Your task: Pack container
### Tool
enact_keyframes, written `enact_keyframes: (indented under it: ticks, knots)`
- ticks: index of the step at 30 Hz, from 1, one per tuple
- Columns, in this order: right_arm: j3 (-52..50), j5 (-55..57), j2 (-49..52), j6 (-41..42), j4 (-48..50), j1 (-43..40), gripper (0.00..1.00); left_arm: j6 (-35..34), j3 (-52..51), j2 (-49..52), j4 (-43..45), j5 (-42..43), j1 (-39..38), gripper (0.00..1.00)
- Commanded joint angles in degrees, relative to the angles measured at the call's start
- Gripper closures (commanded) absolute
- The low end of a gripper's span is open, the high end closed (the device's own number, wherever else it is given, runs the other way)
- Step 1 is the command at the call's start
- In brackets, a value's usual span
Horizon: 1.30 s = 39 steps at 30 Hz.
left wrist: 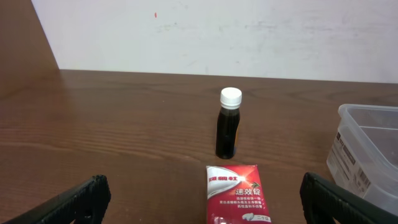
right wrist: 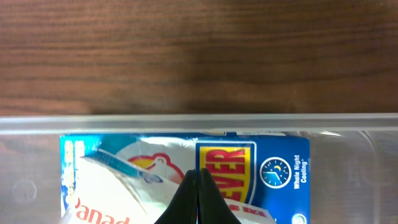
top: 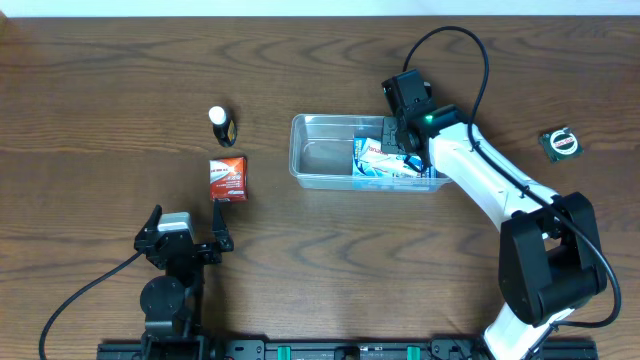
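The container (top: 318,152) is a clear rectangular tub in the middle of the table. Its right half holds a blue packet (top: 385,168) and a white one. My right gripper (top: 410,155) reaches down into that end. In the right wrist view its fingers (right wrist: 199,180) are pressed together with nothing between them, just above the blue packet (right wrist: 277,168) and the white packet (right wrist: 99,196). My left gripper (top: 185,238) rests near the front edge, wide open and empty. A red packet (left wrist: 237,193) lies flat just ahead of it, and a small dark bottle (left wrist: 228,127) with a white cap stands upright beyond.
The red packet (top: 228,178) and the bottle (top: 220,125) lie left of the container. A small green and black object (top: 562,143) sits at the far right. The tub's corner (left wrist: 367,155) shows at the right of the left wrist view.
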Motion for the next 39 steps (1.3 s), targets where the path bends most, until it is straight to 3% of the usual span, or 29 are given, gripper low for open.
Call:
enact_keyframes:
  ticks: [1, 24, 39]
  knots:
    - [-1.68, 1.40, -0.22, 3.02, 1.09, 0.31, 0.99, 0.83, -1.90, 0.07, -0.85, -1.09, -0.02, 0.02]
    - [-3.37, 1.20, -0.24, 2.45, 2.36, 0.31, 0.93, 0.81, -1.90, 0.04, -0.85, -1.09, -0.02, 0.02]
    - [-3.19, -5.88, -0.57, 0.96, 2.16, -0.63, 0.99, 0.81, -1.90, 0.07, -0.85, -1.11, -0.02, 0.02]
